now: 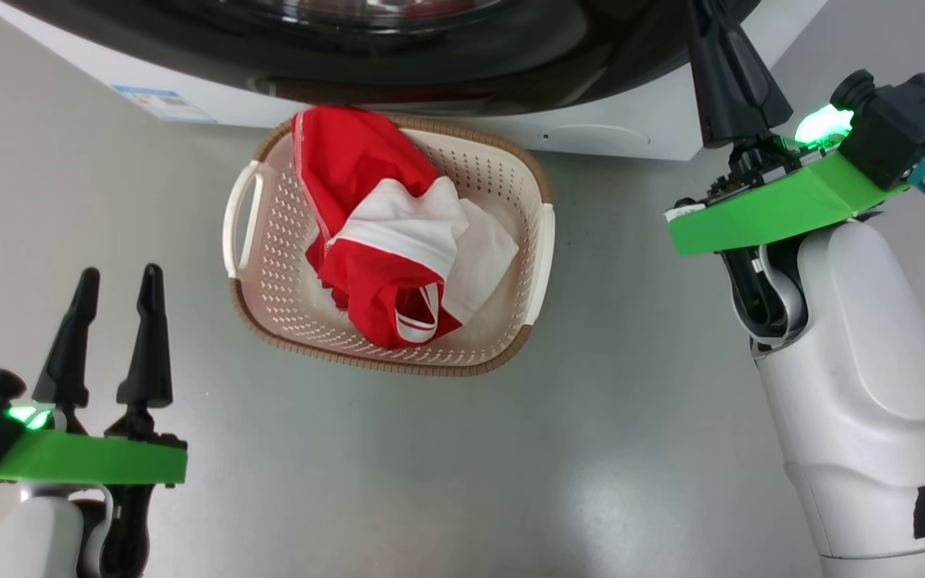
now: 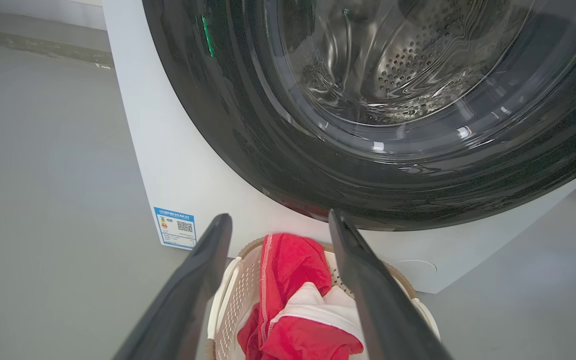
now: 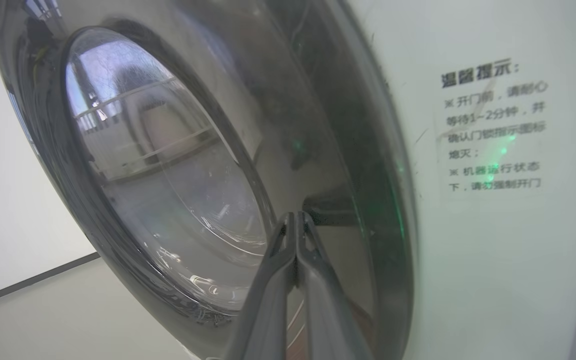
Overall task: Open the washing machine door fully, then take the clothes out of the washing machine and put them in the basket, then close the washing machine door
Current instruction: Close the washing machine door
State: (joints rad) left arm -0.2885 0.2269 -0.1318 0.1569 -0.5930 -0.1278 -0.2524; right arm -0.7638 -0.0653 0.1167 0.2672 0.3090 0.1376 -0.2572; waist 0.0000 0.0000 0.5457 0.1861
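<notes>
1. Left gripper (image 1: 119,277) jaws spread wide, holding nothing, over bare floor (image 1: 430,482) left of the basket (image 1: 270,265). Right gripper (image 3: 295,216) pinched shut, empty, tips by the door (image 3: 168,165)'s black rim; can't tell if touching.
2. Blue label (image 1: 164,103) low on the machine (image 1: 631,136), text sticker (image 3: 493,130) beside the door. Basket sits right under the door's bottom edge.
3. Glossy grey floor, pale wall (image 3: 13,175).
4. Clothes (image 1: 366,265) are red with white panels, heaped in the basket, one fold over its far rim. Door looks shut.
</notes>
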